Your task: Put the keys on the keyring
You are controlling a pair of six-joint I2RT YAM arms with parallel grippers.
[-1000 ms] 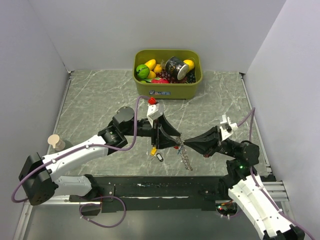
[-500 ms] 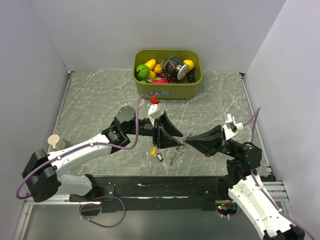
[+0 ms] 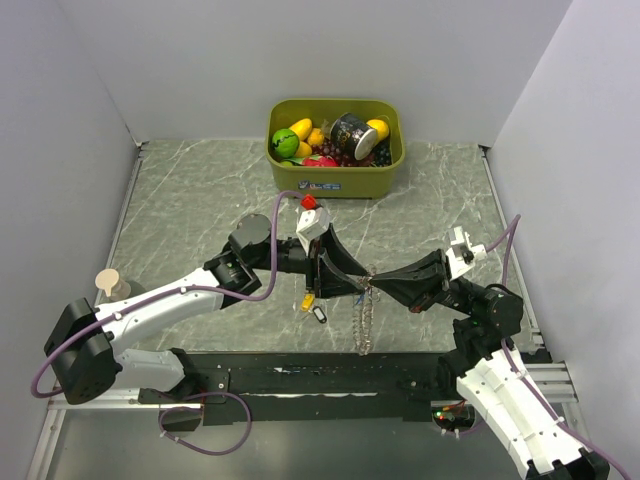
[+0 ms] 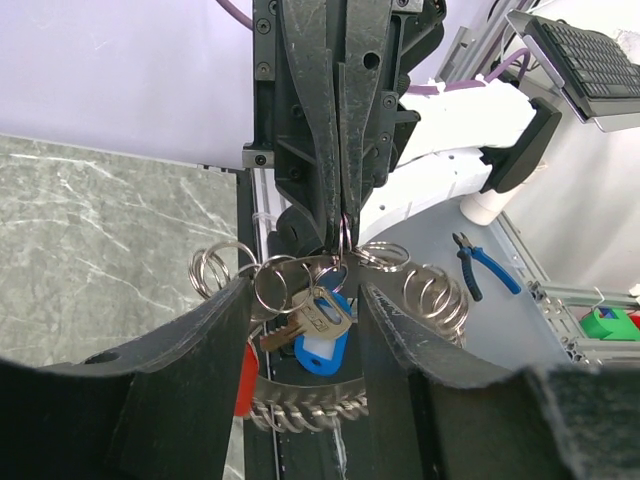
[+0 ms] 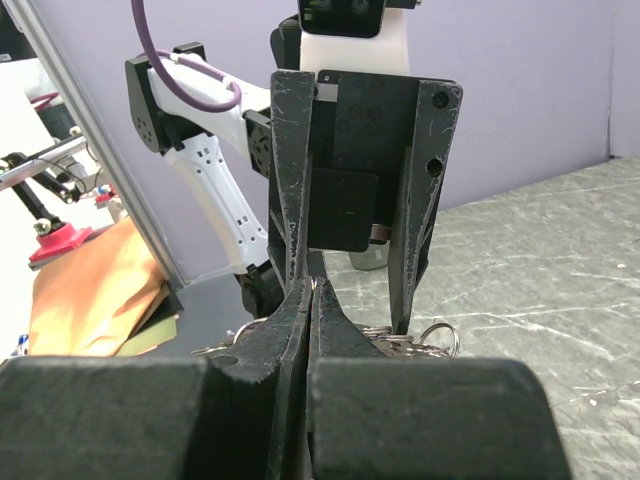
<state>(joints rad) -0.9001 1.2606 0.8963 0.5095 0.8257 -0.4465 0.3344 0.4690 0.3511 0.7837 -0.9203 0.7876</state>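
- a large grey-silver metal keyring (image 3: 362, 318) with a coiled rim is held hanging edge-on above the grey marbled tabletop (image 3: 200, 200), just toward 5 o'clock from its centre.
- the right gripper (image 3: 372, 282) is seen clenched on a thin wire loop (image 4: 345, 243) at the top of the keyring, so the whole weight is carried by that one pinch.
- the left gripper (image 3: 350, 283) is brought tip to tip with it from 9 o'clock. its jaws are spread, and nothing can be seen clamped between them.
- in the left wrist view a silver key with a blue plastic tag (image 4: 322, 352) and a red tag (image 4: 248, 378) are framed between the spread jaws, apparently already hung among the small split rings (image 4: 215, 270).
- a yellow-tagged key (image 3: 307, 301) and a black-tagged key (image 3: 320, 314) are left lying on the tabletop at 9 o'clock of the hanging keyring, so the task is judged part done.
- a slip is judged the main risk. the loop is thin and smooth, and the keyring could be dropped if it is tugged by the left gripper.
- the hung keys or the rim could be caught if the left jaws are closed here, and the ring could be twisted out of the pinch.
- a knock between the two grippers is possible, since little room is left between their tips.
- the two keys on the tabletop are small and flat, so a grasp could be missed or they could be pushed away.
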